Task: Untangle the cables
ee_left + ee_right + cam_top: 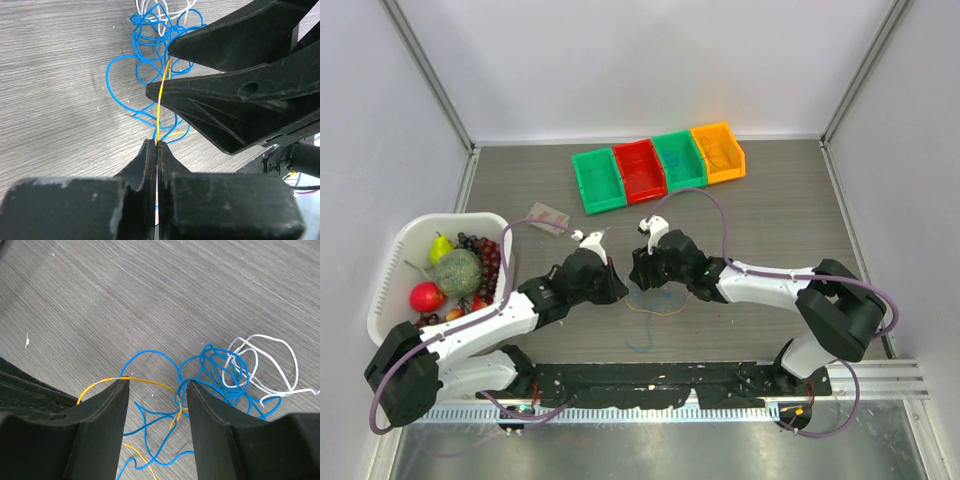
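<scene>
Bright even overhead light, soft faint shadows; wrist views sharp, near hands slightly blurred.

Lab test cell: white panels (650, 60) are enclosing a wood-grain surface (770, 210) where two robot arms (770, 283) are standing bolted to a metal rail (890, 378), beside coloured bins (640, 172) and a basket (450, 219) of fruit (457, 270).

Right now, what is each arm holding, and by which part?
Left jaws pinch the orange cable on a slack, curved stretch; right jaws are open, holding nothing.

Left arm (485, 328), right arm (765, 283) showing white link shells, black joint housings. Purple hoses (721, 215) running along both. Black fingers (100, 425) tapering wedge-like.
</scene>
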### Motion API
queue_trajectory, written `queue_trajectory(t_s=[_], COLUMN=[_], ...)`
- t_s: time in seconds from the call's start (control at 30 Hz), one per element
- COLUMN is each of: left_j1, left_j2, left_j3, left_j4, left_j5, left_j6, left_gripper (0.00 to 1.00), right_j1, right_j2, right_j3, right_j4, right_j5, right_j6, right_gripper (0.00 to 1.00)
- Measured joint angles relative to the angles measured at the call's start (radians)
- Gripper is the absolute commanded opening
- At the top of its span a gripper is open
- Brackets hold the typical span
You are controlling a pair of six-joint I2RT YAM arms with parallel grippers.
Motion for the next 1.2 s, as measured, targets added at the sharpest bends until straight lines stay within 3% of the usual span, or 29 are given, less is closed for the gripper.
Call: queue_trajectory(t_s=[0.23,0.4,0.53,0.67,0.9,1.2], left_j1=[0.000,0.000,0.000,0.000,0.000,0.000], left_j2=[-0.035,-0.070,-0.089,-0.100,-0.114,-0.160], left_j3=[-0.008,-0.010,-0.016,-0.024,-0.026,-0.035], left_j4=[-0.023,-0.037,-0.037,-0.037,-0.037,-0.040], left_j5=[0.000,0.000,0.000,-0.001,-0.001,-0.001], left_j6=[0.004,0.005,0.011,0.023,0.030,0.030], left_gripper=[0.00,0.00,0.00,0.00,0.00,0.00], right_j1=[0.024,0.042,0.043,0.043,0.043,0.042], right_j2=[-0.041,-0.108,-0.145,-0.211,-0.177,-0.066], right_j3=[0.000,0.014,0.070,0.071,0.021,-0.010], right_j4=[-0.003,-0.117,-0.261,-0.302,-0.111,0.042], right_j5=[0.082,0.205,0.247,0.227,0.114,0.065], right_j6=[-0.021,0.014,0.190,0.420,0.837,1.065], right_gripper=[0.63,0.64,0.65,0.64,0.59,0.51])
